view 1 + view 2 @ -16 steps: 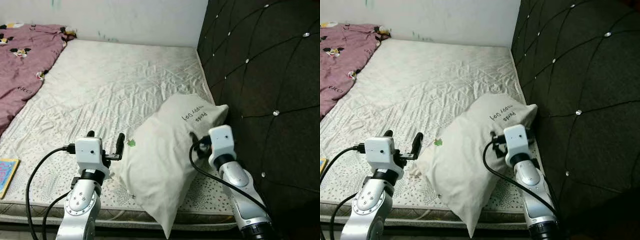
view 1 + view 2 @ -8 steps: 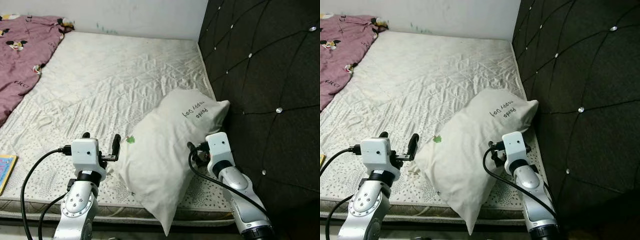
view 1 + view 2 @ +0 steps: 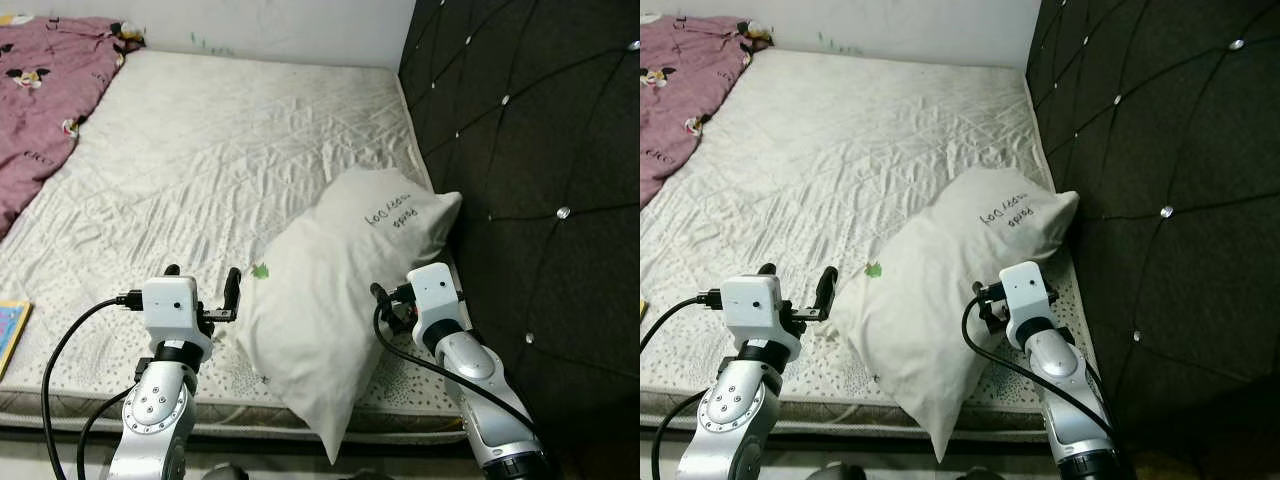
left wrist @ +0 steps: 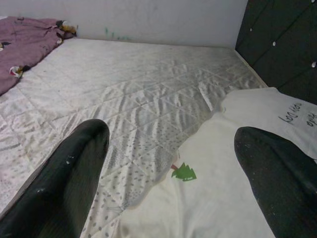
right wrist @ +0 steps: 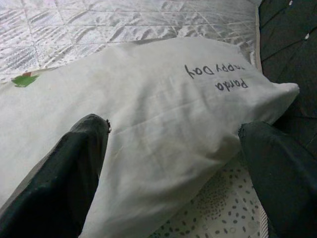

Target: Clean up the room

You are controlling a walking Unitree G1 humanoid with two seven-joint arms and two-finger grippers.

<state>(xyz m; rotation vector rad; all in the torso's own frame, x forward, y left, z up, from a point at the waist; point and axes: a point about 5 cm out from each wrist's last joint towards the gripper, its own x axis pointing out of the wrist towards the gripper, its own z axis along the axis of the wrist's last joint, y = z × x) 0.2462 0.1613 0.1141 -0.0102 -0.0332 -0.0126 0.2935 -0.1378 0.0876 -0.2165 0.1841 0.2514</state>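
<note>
Left eye view: white pillow (image 3: pixel 335 310) lying aslant on the bare quilted mattress (image 3: pixel 220 160), one corner hanging over the near edge, the far corner just beside the dark tufted headboard (image 3: pixel 530 140); left gripper (image 3: pixel 200 290) poised at the pillow's left edge, fingers spread, holding nothing; right gripper (image 3: pixel 385 305) at the pillow's right flank, one finger showing left of the wrist block; maroon printed blanket (image 3: pixel 45 90) bunched at the far left; corner of a coloured book (image 3: pixel 10 335) at the mattress edge. Against the frame a second back: whole scene shifted, so camera moved; right wrist lower along the pillow and nearer its hanging end; pillow lying much as before.

Right eye view: same layout; green tree patch (image 3: pixel 874 268) on the pillowcase near the left gripper; no contact visible on either side.

Left wrist view: both black fingers (image 4: pixel 64 183) wide apart, mattress and pillow corner between them, nothing clamped.

Right wrist view: fingers (image 5: pixel 64 178) splayed wide over the pillow's lettered face, nothing pinched.

Reading: pillow lying near the headboard but skewed and overhanging; likely needs squaring up against the headboard; blanket and book untouched, so tidying far from done.
</note>
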